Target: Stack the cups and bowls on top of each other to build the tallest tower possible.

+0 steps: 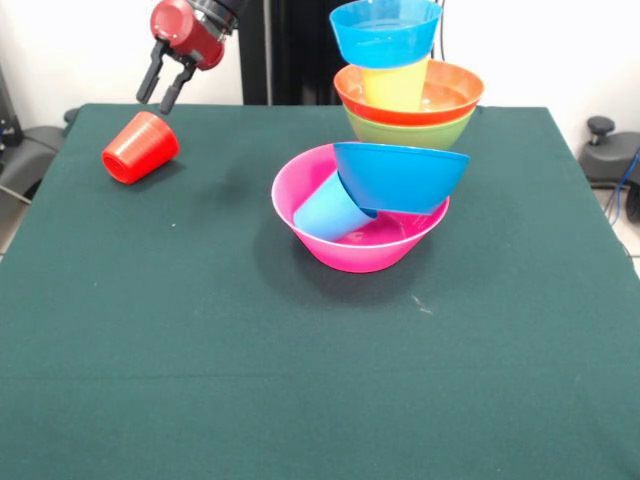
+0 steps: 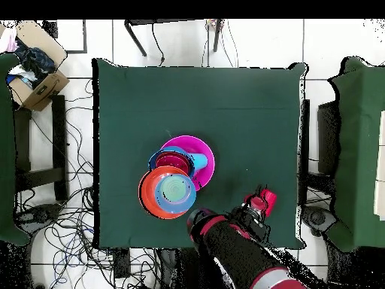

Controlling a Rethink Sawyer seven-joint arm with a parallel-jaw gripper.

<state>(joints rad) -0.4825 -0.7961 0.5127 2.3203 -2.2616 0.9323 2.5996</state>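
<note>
A red cup point(image 1: 140, 148) lies on its side at the table's far left; it also shows in the overhead view point(image 2: 266, 199). My gripper point(image 1: 156, 102) hangs just above it, open and empty. The large pink bowl point(image 1: 345, 255) stands mid-table. A light blue cup point(image 1: 328, 212) lies tilted inside it, and a blue bowl point(image 1: 400, 175) leans on that cup. Behind stands a second pile: green bowl point(image 1: 410, 130), orange bowl point(image 1: 455, 95), yellow cup point(image 1: 395, 85), and a small blue bowl point(image 1: 385, 35) on top. A small red bowl lies inside the leaning blue bowl; no small orange bowl is plainly visible.
The dark green table point(image 1: 200, 350) has its edges all round in the overhead view. The two piles nearly touch point(image 2: 177, 177). A cardboard box point(image 2: 34, 68) and cables lie on the floor beside the table.
</note>
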